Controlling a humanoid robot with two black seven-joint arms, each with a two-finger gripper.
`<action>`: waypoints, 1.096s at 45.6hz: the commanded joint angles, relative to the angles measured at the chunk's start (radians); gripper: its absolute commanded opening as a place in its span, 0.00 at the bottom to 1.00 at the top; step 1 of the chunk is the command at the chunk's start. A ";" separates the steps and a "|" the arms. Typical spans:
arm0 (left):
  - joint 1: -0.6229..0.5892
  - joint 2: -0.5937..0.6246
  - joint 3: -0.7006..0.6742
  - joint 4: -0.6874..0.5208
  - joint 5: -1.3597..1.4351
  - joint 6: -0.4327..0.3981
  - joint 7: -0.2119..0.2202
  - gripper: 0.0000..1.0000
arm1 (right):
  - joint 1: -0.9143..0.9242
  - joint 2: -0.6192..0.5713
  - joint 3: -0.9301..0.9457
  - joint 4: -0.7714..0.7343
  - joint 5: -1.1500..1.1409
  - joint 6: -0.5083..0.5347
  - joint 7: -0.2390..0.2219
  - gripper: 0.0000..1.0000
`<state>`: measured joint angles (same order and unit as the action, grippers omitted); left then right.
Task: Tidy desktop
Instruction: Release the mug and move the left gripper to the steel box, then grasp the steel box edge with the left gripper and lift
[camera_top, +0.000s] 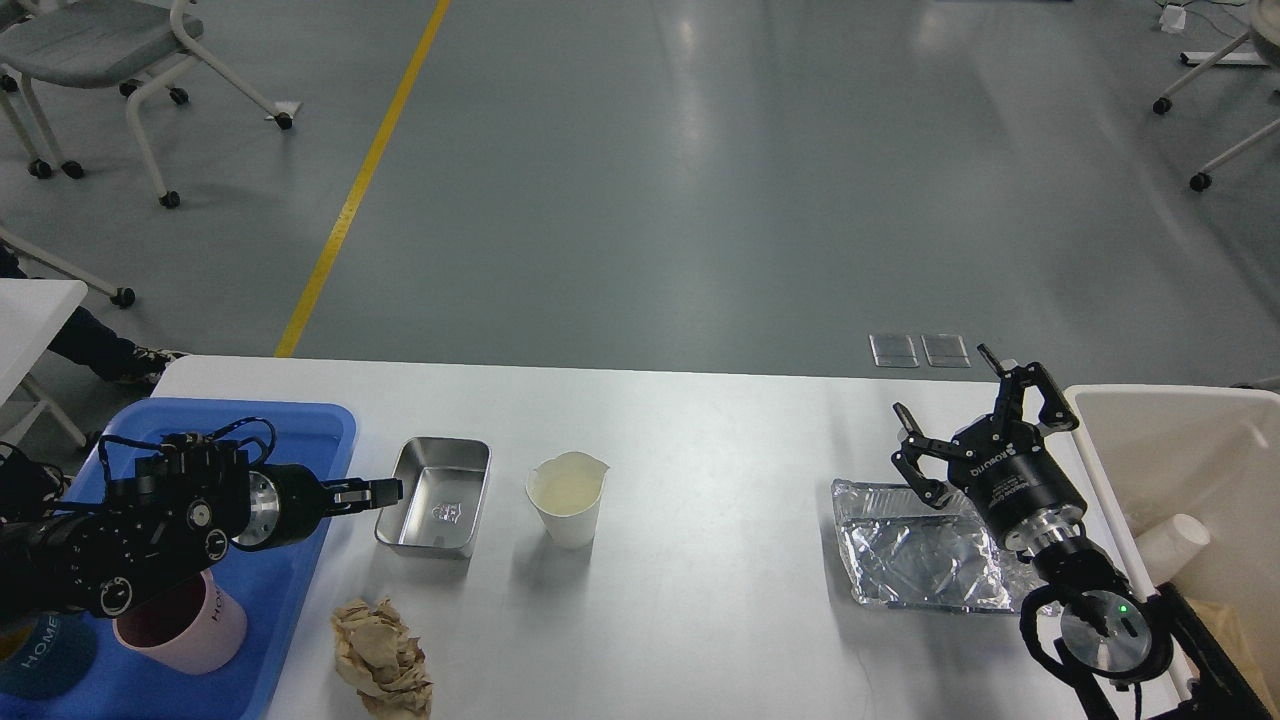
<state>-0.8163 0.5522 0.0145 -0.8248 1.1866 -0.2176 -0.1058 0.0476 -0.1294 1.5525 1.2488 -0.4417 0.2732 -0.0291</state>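
desktop (700, 440) white, glossy, filling the lower half of the view, far edge against grey floor. blue tray (300, 560) at the left edge of the desktop, holding a pink mug (185, 625) partly hidden under the left arm. left gripper (385, 491) extended rightward from over the tray, fingers about half open, seen edge-on, tip at the left rim of the steel tin (435, 497); contact with the rim cannot be told, and nothing seen held. tin open side up, just right of the tray. white paper cup (567, 498) upright, just right of the tin, apart from it. crumpled brown paper (383, 657) near the front edge, below the tin. foil tray (925, 550) flat on the right part of the desktop. right gripper (955, 415) above the far edge of the foil tray, fingers spread wide, nothing between them. beige bin (1100, 440) at the right edge, beside the desktop, with 1 white cup (1175, 545) lying inside. 2 office chairs on castors on the floor beyond, 1 far left (100, 50), 1 far right (1215, 110). yellow line (365, 175) painted on the floor.
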 joint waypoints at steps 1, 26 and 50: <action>-0.001 -0.024 0.016 0.026 -0.001 0.000 -0.002 0.46 | 0.000 0.001 0.001 0.000 0.000 0.000 0.000 1.00; 0.003 -0.095 0.053 0.065 -0.002 0.001 -0.029 0.00 | 0.000 0.001 0.008 0.000 0.000 0.000 0.000 1.00; -0.029 -0.035 0.067 0.073 -0.005 0.004 -0.078 0.00 | 0.002 0.001 0.009 0.000 0.000 -0.003 0.000 1.00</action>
<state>-0.8273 0.4748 0.0842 -0.7351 1.1818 -0.2113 -0.1780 0.0476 -0.1276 1.5613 1.2487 -0.4418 0.2700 -0.0291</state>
